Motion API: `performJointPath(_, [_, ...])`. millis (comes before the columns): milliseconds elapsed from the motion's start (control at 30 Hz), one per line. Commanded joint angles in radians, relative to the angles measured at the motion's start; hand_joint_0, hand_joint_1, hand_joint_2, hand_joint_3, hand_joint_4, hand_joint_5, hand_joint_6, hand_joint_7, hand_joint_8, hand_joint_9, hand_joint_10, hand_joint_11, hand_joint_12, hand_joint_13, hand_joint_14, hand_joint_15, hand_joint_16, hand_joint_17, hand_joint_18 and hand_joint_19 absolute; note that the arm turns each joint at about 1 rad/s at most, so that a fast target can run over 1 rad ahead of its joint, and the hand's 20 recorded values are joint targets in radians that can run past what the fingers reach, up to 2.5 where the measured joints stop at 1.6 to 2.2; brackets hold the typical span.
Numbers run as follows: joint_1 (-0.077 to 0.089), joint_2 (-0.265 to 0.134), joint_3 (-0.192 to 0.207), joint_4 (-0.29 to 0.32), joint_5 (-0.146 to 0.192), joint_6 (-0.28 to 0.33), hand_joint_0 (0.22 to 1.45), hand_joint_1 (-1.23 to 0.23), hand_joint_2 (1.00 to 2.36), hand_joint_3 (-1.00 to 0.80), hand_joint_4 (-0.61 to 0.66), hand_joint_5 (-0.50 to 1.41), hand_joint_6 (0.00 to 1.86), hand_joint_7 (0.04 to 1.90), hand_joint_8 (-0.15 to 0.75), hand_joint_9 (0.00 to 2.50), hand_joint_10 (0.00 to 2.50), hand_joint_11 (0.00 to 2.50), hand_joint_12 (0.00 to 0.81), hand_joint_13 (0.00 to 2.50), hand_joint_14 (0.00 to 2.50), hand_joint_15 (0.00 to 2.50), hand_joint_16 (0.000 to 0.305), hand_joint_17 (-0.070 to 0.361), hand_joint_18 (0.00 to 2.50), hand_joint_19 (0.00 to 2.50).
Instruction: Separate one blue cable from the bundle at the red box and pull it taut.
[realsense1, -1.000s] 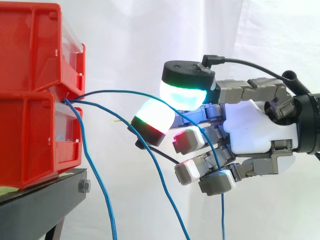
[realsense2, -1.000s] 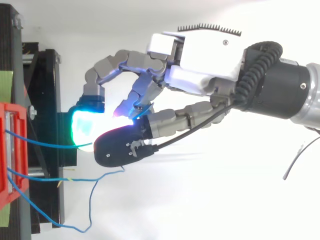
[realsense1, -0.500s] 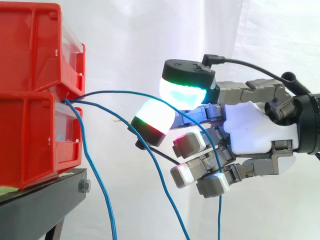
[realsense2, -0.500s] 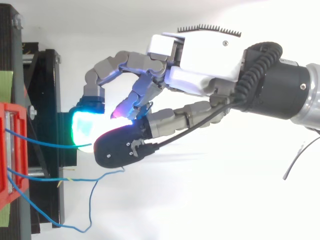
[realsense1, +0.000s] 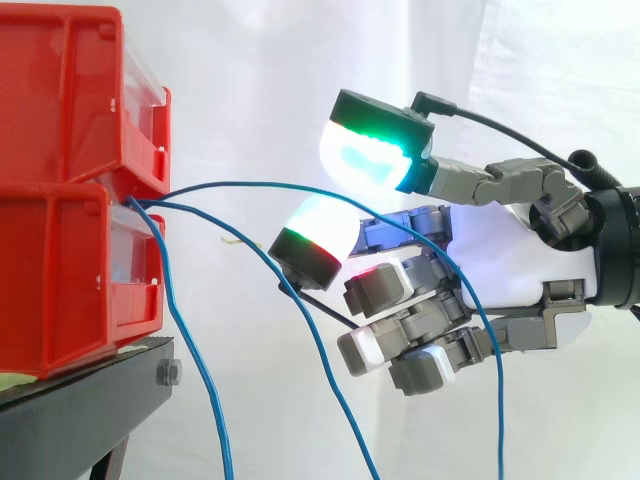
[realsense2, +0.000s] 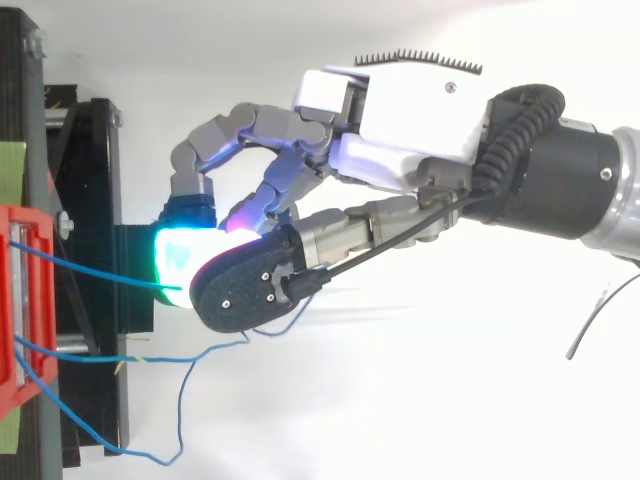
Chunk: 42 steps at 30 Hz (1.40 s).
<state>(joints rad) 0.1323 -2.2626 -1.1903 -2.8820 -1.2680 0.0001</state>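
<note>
Several blue cables (realsense1: 190, 350) come out between the two stacked red boxes (realsense1: 70, 190) at the left. One blue cable (realsense1: 250, 185) arcs from the boxes to my hand (realsense1: 520, 270). It runs through the gap between the green-glowing upper pad (realsense1: 370, 160) and the white-and-red lower pad (realsense1: 315, 235). From there it drapes across the hand and hangs down at the right (realsense1: 498, 420). The two pads stand a little apart and neither presses the cable. In the top view the hand (realsense2: 400, 110) reaches left, and that cable (realsense2: 90, 284) disappears under its black-backed pad.
The red boxes rest on a black stand (realsense1: 90, 400) at the lower left. Two more blue cables hang from the boxes toward the floor, one looping low (realsense2: 180, 400) beside the stand. A white curtain fills the background.
The upper pad has tilted up and away from the lower pad, opening a gap. The lower fingers straightened slightly. The cable's hanging part has shifted right, deeper across the hand.
</note>
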Motion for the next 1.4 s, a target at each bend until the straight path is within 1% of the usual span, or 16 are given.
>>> performJointPath(0, [0.001, 0.0, 0.0, 0.001, 0.001, 0.0, 0.54, -0.6, 1.0, -0.5, 0.09, -0.11, 0.88, 1.08, 0.302, 1.08, 0.02, 1.23, 0.418, 0.89, 0.03, 0.95, 0.056, 0.125, 0.77, 1.29])
performJointPath(133, [0.001, 0.0, 0.0, 0.001, 0.001, 0.0, 0.53, -0.73, 1.0, -0.5, 0.1, -0.11, 0.88, 1.09, 0.307, 1.08, 0.02, 1.26, 0.419, 0.9, 0.03, 0.95, 0.056, 0.127, 0.79, 1.29])
performJointPath(200, [0.001, 0.0, 0.001, 0.001, 0.001, -0.002, 0.57, -0.8, 1.0, -0.5, 0.1, -0.11, 0.88, 1.1, 0.294, 1.08, 0.02, 1.27, 0.413, 0.9, 0.03, 0.95, 0.054, 0.123, 0.79, 1.3])
performJointPath(233, [0.001, 0.0, 0.0, 0.001, 0.001, 0.0, 0.6, -0.81, 1.0, -0.45, 0.09, -0.1, 0.88, 1.1, 0.288, 1.09, 0.02, 1.28, 0.403, 0.9, 0.03, 0.96, 0.053, 0.119, 0.79, 1.3])
performJointPath(333, [0.0, 0.0, 0.0, 0.001, 0.001, -0.002, 0.61, -0.83, 1.01, -0.29, 0.05, -0.1, 0.89, 1.12, 0.288, 1.11, 0.02, 1.29, 0.398, 0.91, 0.03, 0.96, 0.052, 0.118, 0.83, 1.29])
performJointPath(433, [0.0, 0.0, 0.0, 0.0, 0.001, 0.0, 0.6, -0.83, 1.02, -0.22, 0.02, -0.09, 0.9, 1.11, 0.281, 1.13, 0.02, 1.3, 0.399, 0.93, 0.03, 0.98, 0.052, 0.118, 0.84, 1.29])
performJointPath(567, [0.0, 0.0, 0.0, 0.001, 0.003, 0.0, 0.58, -0.82, 1.02, -0.15, -0.01, -0.08, 0.9, 1.09, 0.31, 1.18, 0.02, 1.27, 0.436, 0.97, 0.03, 0.96, 0.062, 0.139, 0.91, 1.25])
performJointPath(700, [0.001, 0.0, 0.0, 0.001, 0.003, 0.001, 0.58, -0.82, 1.01, -0.13, -0.04, -0.07, 0.89, 1.09, 0.325, 1.14, 0.02, 1.05, 0.454, 0.98, 0.02, 0.87, 0.068, 0.153, 0.96, 1.2])
performJointPath(833, [0.0, 0.0, 0.0, 0.001, 0.003, 0.001, 0.58, -0.82, 1.01, -0.12, -0.06, -0.07, 0.88, 1.1, 0.331, 1.04, 0.02, 0.75, 0.444, 0.95, 0.02, 0.74, 0.07, 0.157, 0.98, 1.19])
performJointPath(933, [0.0, 0.0, 0.0, 0.0, 0.004, 0.003, 0.58, -0.83, 1.01, -0.11, -0.07, -0.06, 0.88, 1.09, 0.352, 0.94, 0.01, 0.45, 0.444, 0.92, 0.02, 0.56, 0.071, 0.16, 1.0, 1.13])
performJointPath(1033, [0.0, 0.0, 0.0, 0.0, 0.003, 0.005, 0.58, -0.83, 1.0, -0.11, -0.06, -0.06, 0.88, 1.1, 0.371, 0.92, 0.01, 0.34, 0.445, 0.91, 0.02, 0.48, 0.071, 0.161, 1.01, 1.08])
performJointPath(1067, [0.0, 0.0, 0.0, 0.0, 0.003, 0.005, 0.58, -0.83, 1.0, -0.11, -0.06, -0.06, 0.87, 1.09, 0.38, 0.92, 0.01, 0.34, 0.445, 0.91, 0.02, 0.48, 0.072, 0.161, 1.01, 1.07])
performJointPath(1133, [0.001, 0.0, 0.0, 0.0, 0.003, 0.011, 0.58, -0.83, 1.0, -0.12, -0.05, -0.06, 0.87, 1.11, 0.41, 1.05, 0.01, 0.46, 0.453, 0.95, 0.02, 0.53, 0.071, 0.16, 1.01, 1.08])
performJointPath(1233, [0.0, 0.0, 0.0, 0.0, 0.004, 0.023, 0.59, -0.82, 1.0, -0.13, -0.02, -0.06, 0.88, 1.12, 0.423, 1.14, 0.02, 0.59, 0.452, 0.99, 0.02, 0.58, 0.071, 0.159, 1.02, 1.09])
performJointPath(1300, [0.001, 0.0, 0.0, 0.001, 0.004, 0.031, 0.59, -0.82, 1.0, -0.14, -0.02, -0.06, 0.88, 1.11, 0.416, 1.18, 0.02, 0.67, 0.451, 1.01, 0.02, 0.63, 0.07, 0.159, 1.01, 1.11])
performJointPath(1367, [0.001, 0.0, 0.0, 0.001, 0.004, 0.032, 0.59, -0.81, 1.0, -0.14, -0.01, -0.06, 0.88, 1.11, 0.412, 1.26, 0.02, 0.82, 0.454, 1.05, 0.02, 0.7, 0.07, 0.158, 1.01, 1.11])
